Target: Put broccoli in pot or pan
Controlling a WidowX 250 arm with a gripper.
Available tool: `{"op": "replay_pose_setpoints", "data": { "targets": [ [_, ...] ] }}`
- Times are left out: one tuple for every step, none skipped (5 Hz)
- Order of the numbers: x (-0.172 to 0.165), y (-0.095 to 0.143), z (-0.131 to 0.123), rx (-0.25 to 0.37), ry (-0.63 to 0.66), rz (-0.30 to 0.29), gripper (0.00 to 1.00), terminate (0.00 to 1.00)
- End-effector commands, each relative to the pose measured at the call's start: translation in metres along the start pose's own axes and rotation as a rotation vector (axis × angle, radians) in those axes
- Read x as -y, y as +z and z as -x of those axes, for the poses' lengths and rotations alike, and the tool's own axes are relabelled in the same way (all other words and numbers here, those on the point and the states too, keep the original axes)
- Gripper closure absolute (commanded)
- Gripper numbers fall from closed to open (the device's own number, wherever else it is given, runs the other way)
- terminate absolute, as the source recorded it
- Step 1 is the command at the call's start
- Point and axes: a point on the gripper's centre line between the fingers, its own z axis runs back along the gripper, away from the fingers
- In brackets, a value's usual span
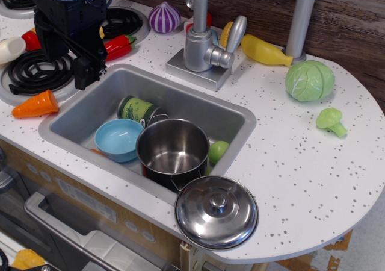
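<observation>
The broccoli (331,121), a small light-green floret, lies on the white counter at the far right, just below the larger pale-green cabbage (310,80). The shiny steel pot (172,152) stands upright and empty in the front right part of the sink (240,111). My black gripper (67,63) hangs over the stove at the far left, beyond the sink's left rim, far from both broccoli and pot. Its fingers (88,72) look spread, with nothing between them.
In the sink are a light-blue bowl (118,138), a green can (137,109) and a green ball (218,151). The steel lid (216,212) lies on the front counter. The faucet (201,42), a carrot (36,105), red peppers (117,45), an onion (164,17) and a yellow squash (264,50) surround the sink.
</observation>
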Motion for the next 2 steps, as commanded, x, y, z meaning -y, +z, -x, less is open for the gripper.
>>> {"op": "replay_pose_setpoints", "data": {
  "targets": [
    [0.0, 0.0, 0.0, 0.0, 0.0, 0.0, 0.0, 0.0],
    [0.033, 0.02, -0.045, -0.033, 0.085, -0.026, 0.0, 0.0]
  ]
}}
